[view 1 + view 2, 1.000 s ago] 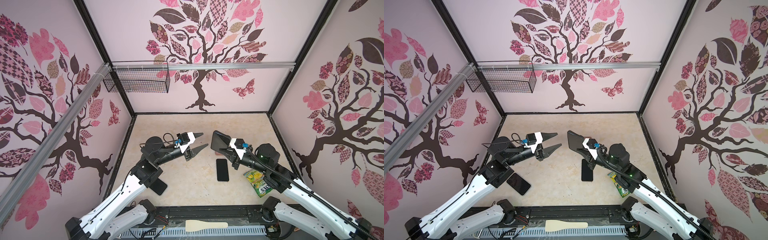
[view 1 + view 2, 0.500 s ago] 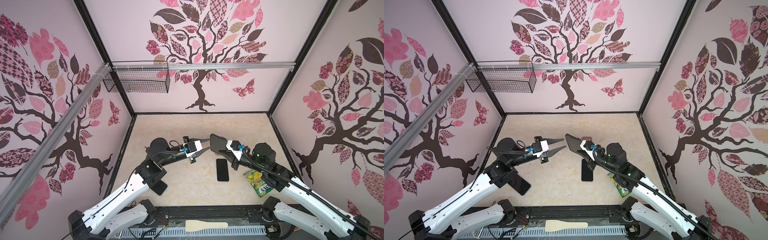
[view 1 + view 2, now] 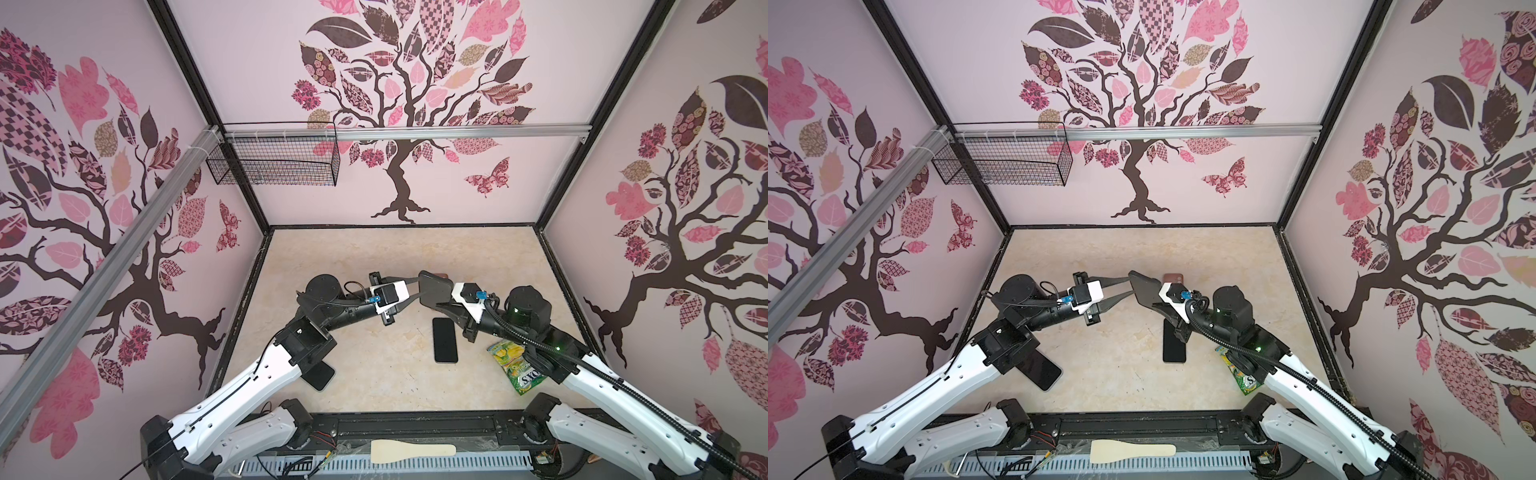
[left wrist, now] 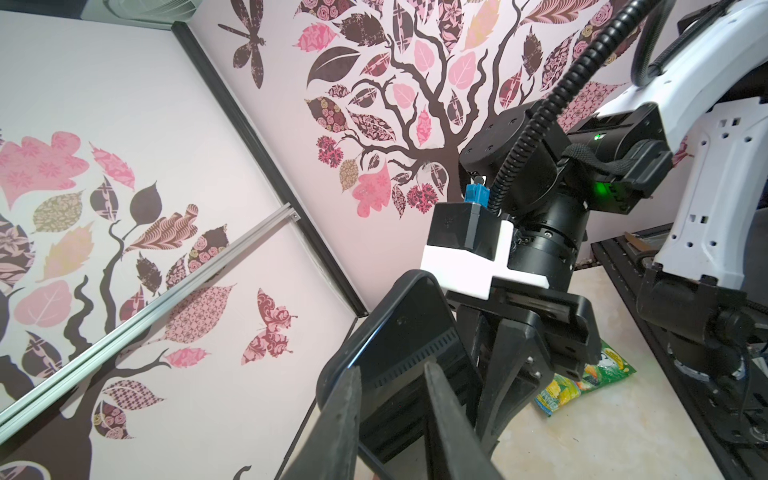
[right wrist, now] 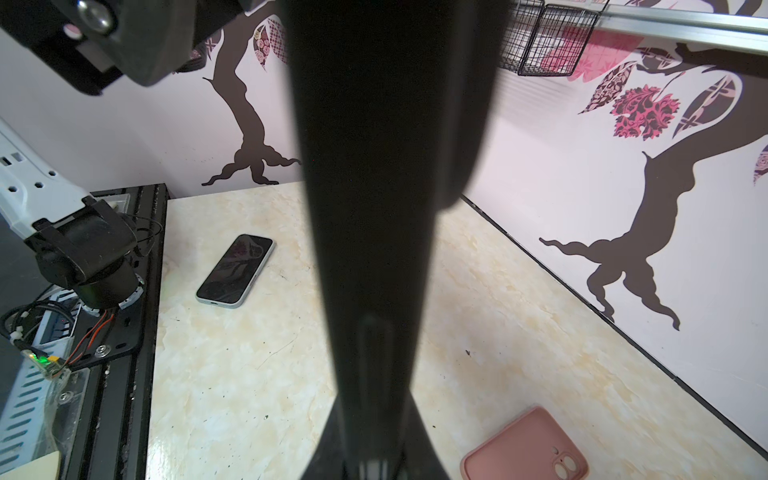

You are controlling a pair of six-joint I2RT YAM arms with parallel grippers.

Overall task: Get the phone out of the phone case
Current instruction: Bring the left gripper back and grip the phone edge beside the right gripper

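A black phone (image 4: 411,332) sits in a black phone case (image 3: 434,287) (image 3: 1144,289), held up above the table. My right gripper (image 3: 444,300) is shut on it from the right side. In the right wrist view the case (image 5: 374,124) is edge-on and fills the middle. My left gripper (image 3: 417,289) (image 3: 1131,287) (image 4: 392,370) has reached the case's free left end. Its jaws are narrowed on that corner, one finger over the screen and the other along the case's rim (image 4: 351,332).
A bare black phone (image 3: 444,340) (image 3: 1174,343) lies on the table under the right arm. Another phone (image 3: 320,376) (image 5: 235,270) lies front left, a pink case (image 3: 1173,277) (image 5: 525,446) behind the grippers and a green snack packet (image 3: 515,365) at the right. A wire basket (image 3: 274,162) hangs at the back left.
My left gripper has moved right to the raised phone case, and its jaws have narrowed onto the case's end. The right gripper has kept hold of the case.
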